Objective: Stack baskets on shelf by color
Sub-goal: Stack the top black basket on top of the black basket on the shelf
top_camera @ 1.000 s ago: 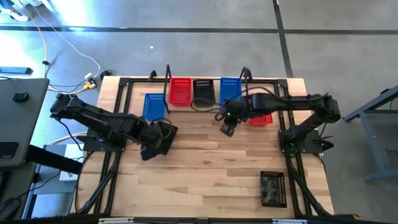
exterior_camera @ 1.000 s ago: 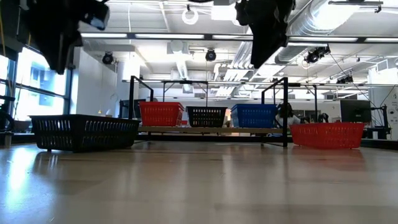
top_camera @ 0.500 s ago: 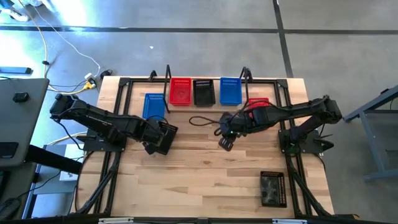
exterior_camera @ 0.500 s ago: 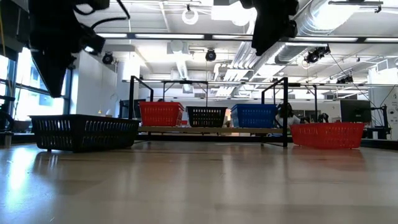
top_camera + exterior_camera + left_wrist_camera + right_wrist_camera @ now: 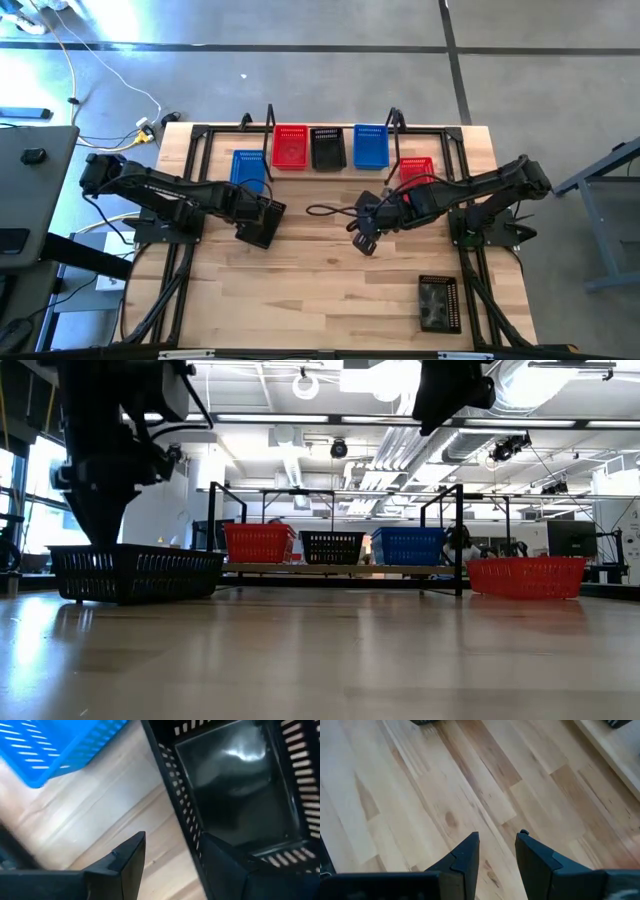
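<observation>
the shelf (image 5: pixel 330 165) runs along the far side of the table (image 5: pixel 320 290), and three baskets stand on it in a row: a red basket (image 5: pixel 291 146), a black basket (image 5: pixel 326 148) in the middle, and a blue basket (image 5: pixel 370 146). in the low view the same three sit side by side on the plank between the black uprights

a second blue basket (image 5: pixel 247 168) lies on the table just in front of the shelf's left end. a second red basket (image 5: pixel 416 170) lies on the table off the shelf's right end. a black basket by the left arm (image 5: pixel 262 222) rests on the table near the second blue one. another black basket (image 5: pixel 438 302) sits alone toward the near right corner, well apart from the rest

the left tool (image 5: pixel 167 857) is low over the black basket by the left arm, its fingers spread, one finger inside the basket against the wall and the other outside it above the wood; the fingers straddle the wall and are not closed on it

the right tool (image 5: pixel 496 851) hangs above bare table near the middle, partly open and holding nothing; in the high view it sits in front of the blue basket on the shelf
</observation>
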